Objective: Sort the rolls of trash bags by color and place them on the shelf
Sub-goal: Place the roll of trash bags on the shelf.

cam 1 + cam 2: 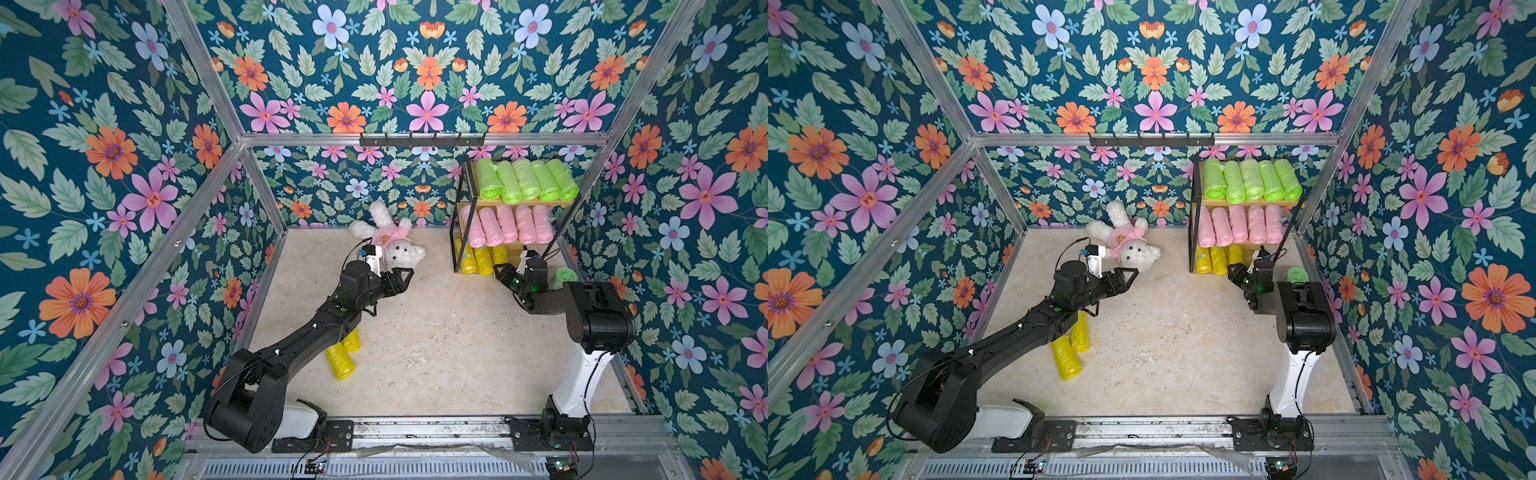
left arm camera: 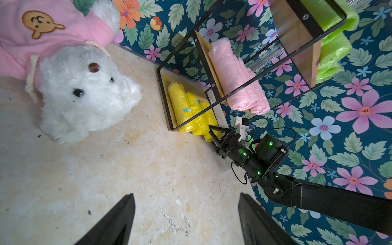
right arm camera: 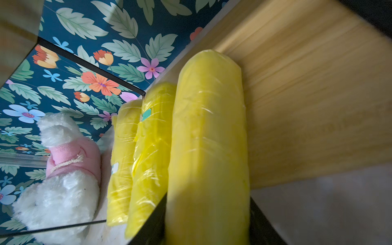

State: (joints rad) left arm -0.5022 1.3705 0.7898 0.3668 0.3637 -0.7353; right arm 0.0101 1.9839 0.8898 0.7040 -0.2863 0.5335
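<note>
In both top views the shelf (image 1: 524,204) carries five green rolls (image 1: 528,179) on its top tier and five pink rolls (image 1: 507,224) on the tier below. My right gripper (image 1: 505,270) is at the front of the shelf's bottom tier, beside the yellow rolls (image 1: 478,261) already lying there. Two loose yellow rolls (image 1: 1066,360) lie on the floor well away from the shelf, partly under my left arm. My left gripper (image 1: 409,276) hangs out in front of the shelf, near a plush bear (image 1: 395,245).

In the left wrist view, my left gripper (image 2: 186,195) has its jaws spread wide with nothing between them. Across the floor, my right gripper (image 2: 214,131) noses against the near end of the outermost roll on the shelf's bottom tier.

In the right wrist view, a yellow roll (image 3: 209,137) lies lengthwise on the shelf's bottom board (image 3: 307,95), touching its neighbour, with my jaws close along both of its sides. I cannot tell whether they press it or have let go.

My worries are these. The roll's near end seems to reach past the front of the board, so if the crinkly plastic catches on a finger as I back out, I would likely drag it off the shelf. Backing out crooked could also knock the shelf's thin frame. And when my left arm goes for the loose rolls, its elbow could push them farther from the shelf.
</note>
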